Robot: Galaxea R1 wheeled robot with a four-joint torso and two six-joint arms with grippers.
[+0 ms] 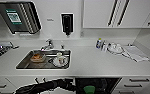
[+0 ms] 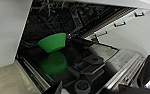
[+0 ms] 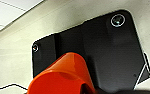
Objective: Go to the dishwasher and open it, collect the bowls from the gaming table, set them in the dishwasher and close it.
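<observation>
Jaws of the left gripper (image 2: 67, 37) are clear of the green bowl (image 2: 52, 42), arm extended low into the open dishwasher (image 2: 73, 22); right jaws' state cannot be told.

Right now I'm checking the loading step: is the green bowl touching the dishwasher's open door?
Cannot tell. In the left wrist view the green bowl sits above its reflection on the dishwasher door, but what supports it is hidden.
</observation>
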